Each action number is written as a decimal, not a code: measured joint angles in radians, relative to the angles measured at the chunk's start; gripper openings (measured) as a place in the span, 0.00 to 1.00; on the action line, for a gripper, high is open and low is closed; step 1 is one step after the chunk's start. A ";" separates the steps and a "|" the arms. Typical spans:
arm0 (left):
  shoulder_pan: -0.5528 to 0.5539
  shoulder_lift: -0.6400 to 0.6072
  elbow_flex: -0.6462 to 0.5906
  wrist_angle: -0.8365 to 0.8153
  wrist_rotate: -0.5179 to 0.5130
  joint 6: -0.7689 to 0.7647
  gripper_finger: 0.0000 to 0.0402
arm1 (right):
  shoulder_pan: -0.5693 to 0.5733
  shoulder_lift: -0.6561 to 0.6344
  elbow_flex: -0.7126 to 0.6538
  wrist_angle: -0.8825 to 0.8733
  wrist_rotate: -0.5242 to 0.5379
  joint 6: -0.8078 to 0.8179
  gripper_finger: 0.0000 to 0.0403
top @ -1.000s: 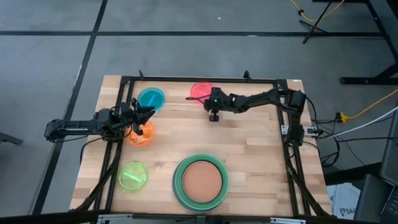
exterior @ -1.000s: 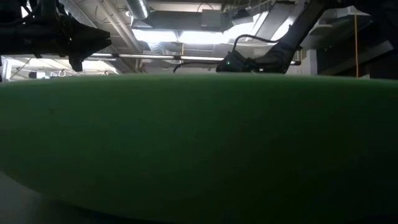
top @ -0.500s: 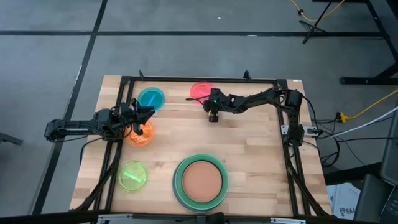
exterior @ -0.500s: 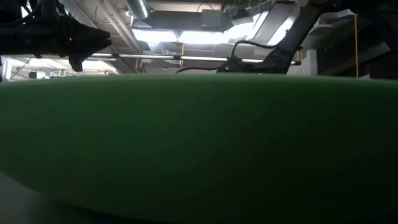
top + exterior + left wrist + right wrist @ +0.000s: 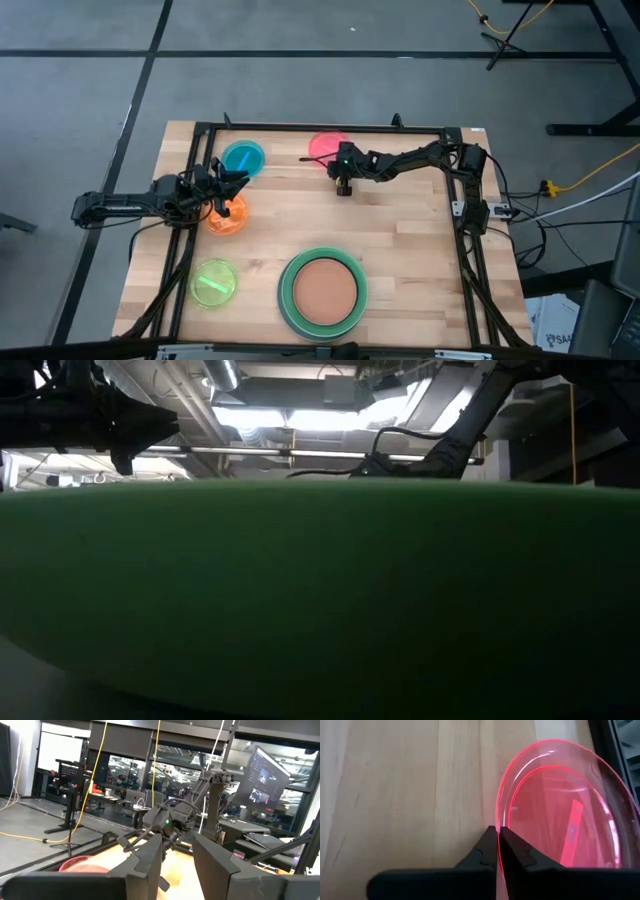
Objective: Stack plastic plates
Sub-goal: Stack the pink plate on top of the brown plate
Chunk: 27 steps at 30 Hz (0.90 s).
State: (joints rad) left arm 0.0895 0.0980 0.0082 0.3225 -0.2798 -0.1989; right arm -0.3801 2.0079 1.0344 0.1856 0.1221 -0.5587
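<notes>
With the right gripper (image 5: 497, 851) pinched onto the near rim of the pink plate (image 5: 565, 820) at the tabletop's (image 5: 400, 230) far edge, a clean lift probably needs a level, firm hold, while the left gripper (image 5: 228, 196), fingers apart, waits over the orange plate (image 5: 232, 220).

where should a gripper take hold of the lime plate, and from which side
By its thin raised rim, one finger inside and one outside. The lime plate lies flat on the table with nothing on it, so there is no body to pinch. Come from above at the edge nearest the left gripper, probably the easiest reach.
</notes>
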 joint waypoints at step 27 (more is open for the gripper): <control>-0.001 0.000 0.000 0.010 0.011 -0.008 0.26 | 0.331 -0.264 -0.002 -0.087 0.068 0.002 0.00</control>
State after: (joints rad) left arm 0.0887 0.0980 0.0079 0.3327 -0.2687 -0.2067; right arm -0.0487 1.7442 1.0325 0.0982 0.1904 -0.5568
